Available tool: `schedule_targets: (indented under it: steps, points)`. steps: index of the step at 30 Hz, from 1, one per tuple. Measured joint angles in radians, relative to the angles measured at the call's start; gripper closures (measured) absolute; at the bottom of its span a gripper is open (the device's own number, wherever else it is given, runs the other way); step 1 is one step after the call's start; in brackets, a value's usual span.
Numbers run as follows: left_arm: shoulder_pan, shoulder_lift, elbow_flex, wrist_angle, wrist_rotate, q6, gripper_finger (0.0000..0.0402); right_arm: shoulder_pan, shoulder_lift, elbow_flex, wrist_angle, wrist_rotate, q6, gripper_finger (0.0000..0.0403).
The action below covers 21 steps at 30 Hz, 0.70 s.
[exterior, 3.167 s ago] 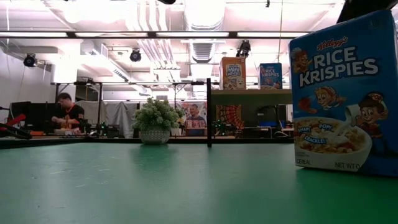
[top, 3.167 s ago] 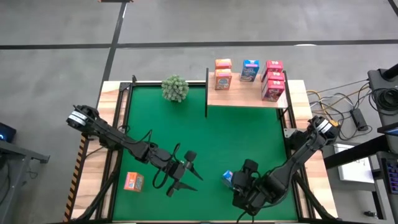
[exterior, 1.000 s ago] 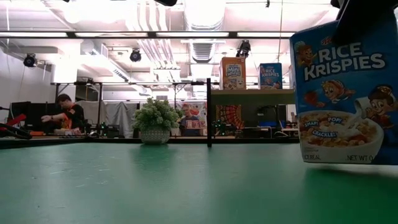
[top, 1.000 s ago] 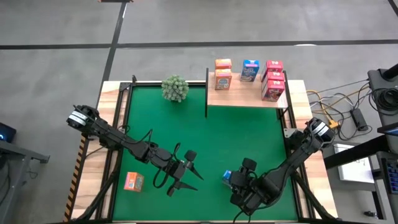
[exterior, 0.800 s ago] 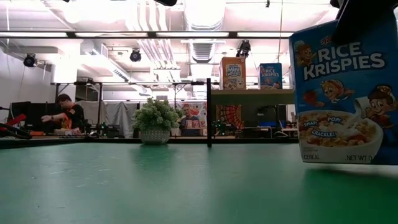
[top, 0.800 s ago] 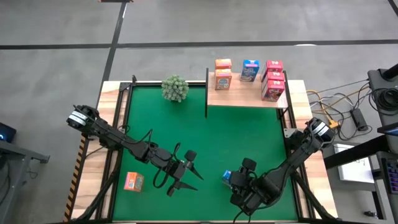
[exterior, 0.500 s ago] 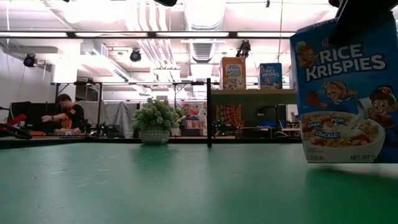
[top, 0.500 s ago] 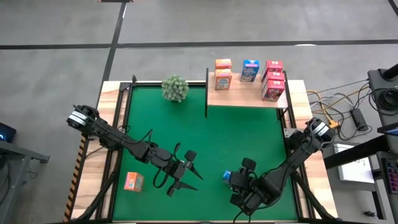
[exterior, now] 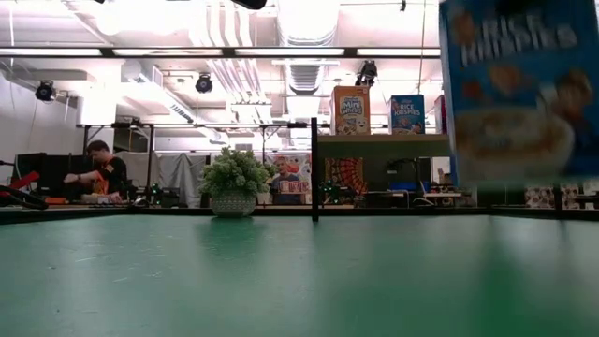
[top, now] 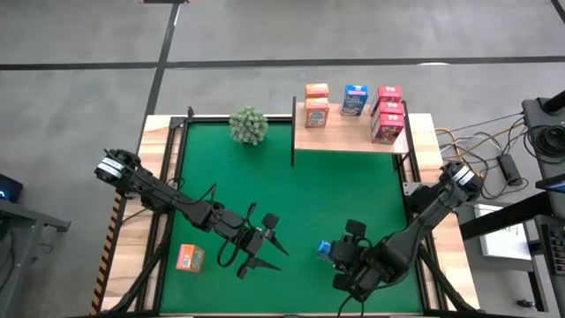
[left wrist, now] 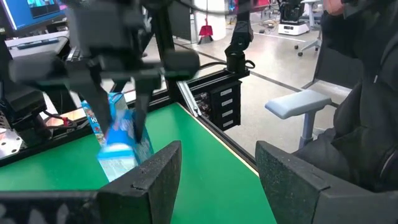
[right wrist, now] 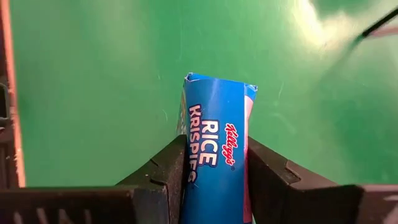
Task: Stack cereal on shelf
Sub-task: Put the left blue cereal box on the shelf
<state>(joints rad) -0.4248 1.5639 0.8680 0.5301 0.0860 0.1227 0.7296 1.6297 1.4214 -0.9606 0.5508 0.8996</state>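
right hand: i saw my right hand [top: 340, 254] clenched on the blue cereal box [right wrist: 214, 155], lifted off the green mat [top: 335, 194] at the near right.
way to go: the shelf [top: 349, 139] lay far across the bench, on the right arm's side.
shelf contents: orange, blue and red-pink boxes.
left hand: my left hand [top: 269, 247] hung released, empty; an orange box [top: 189, 257] lay nearby.

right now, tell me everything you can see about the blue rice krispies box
The blue Rice Krispies box is a small cardboard carton with white lettering and a bowl of cereal pictured on its front. It hangs upright, clear of the green mat, near the table's front right. The right claw is shut on its two broad faces; nothing else touches it.
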Motion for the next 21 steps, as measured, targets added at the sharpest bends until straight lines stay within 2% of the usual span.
schedule_targets:
  steps: [11,21]
  points:
    - [0.002,0.0,0.0,0.0,0.0,0.028,0.0212,-0.124,-0.251,0.01,-0.004,0.002,-0.289,0.028]
    - [0.021,-0.003,0.001,-0.003,0.0,0.104,0.0212,-0.385,-0.492,0.01,-0.01,-0.001,-0.577,0.028]
